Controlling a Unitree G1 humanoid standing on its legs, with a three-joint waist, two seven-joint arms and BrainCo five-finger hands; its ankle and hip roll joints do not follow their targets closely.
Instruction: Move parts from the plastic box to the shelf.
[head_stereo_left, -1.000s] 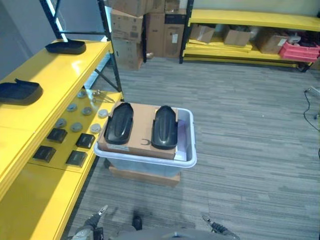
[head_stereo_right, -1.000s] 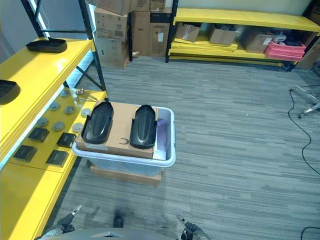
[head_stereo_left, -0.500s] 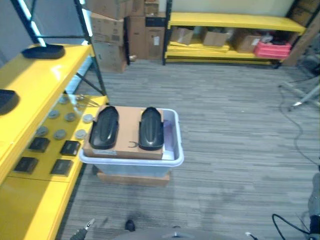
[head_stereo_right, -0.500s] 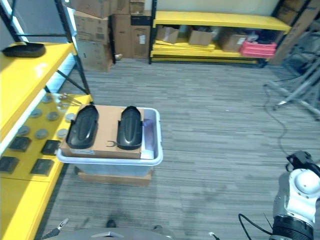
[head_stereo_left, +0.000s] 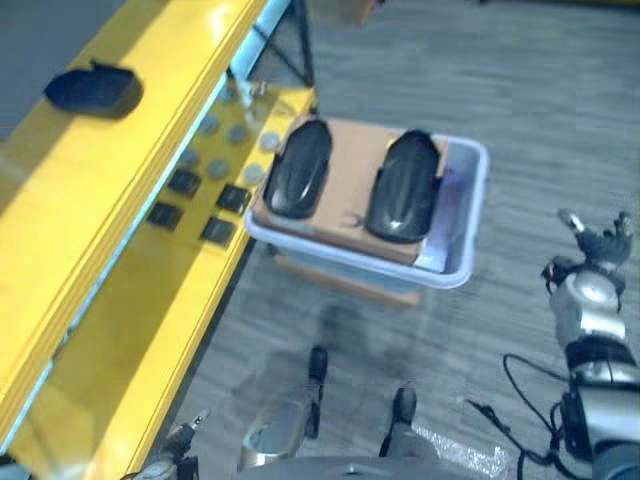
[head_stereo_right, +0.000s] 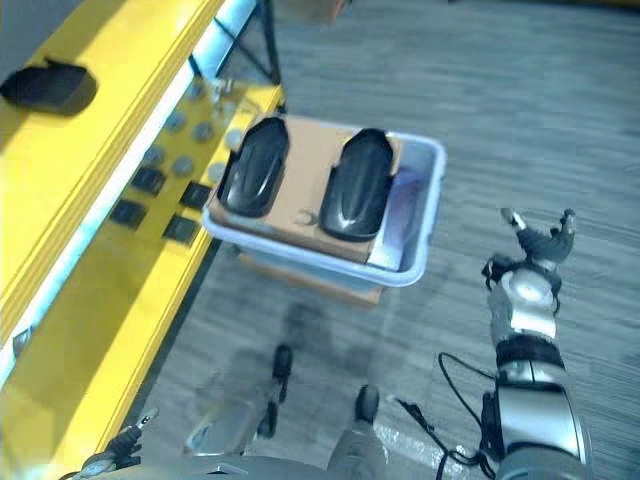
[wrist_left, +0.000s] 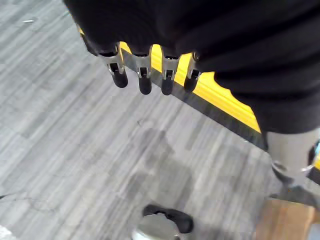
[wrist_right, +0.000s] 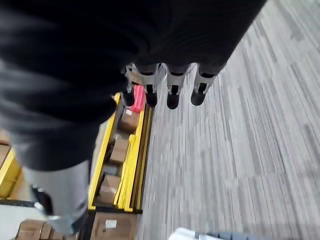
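Resting on cardboard in the plastic box (head_stereo_left: 462, 268), two black parts (head_stereo_left: 298, 167) wait (both hands (head_stereo_right: 541, 245) empty, fingers relaxed).

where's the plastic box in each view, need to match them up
Left eye view: plastic box upper centre, two black parts on cardboard in it, beside the yellow shelf.
Right eye view: the box upper centre.
Left wrist view: I can't make the box out past the left robot hand.
Right wrist view: a pale rim at the bottom edge may be it; can't tell.
Shared landmark: the yellow shelf.
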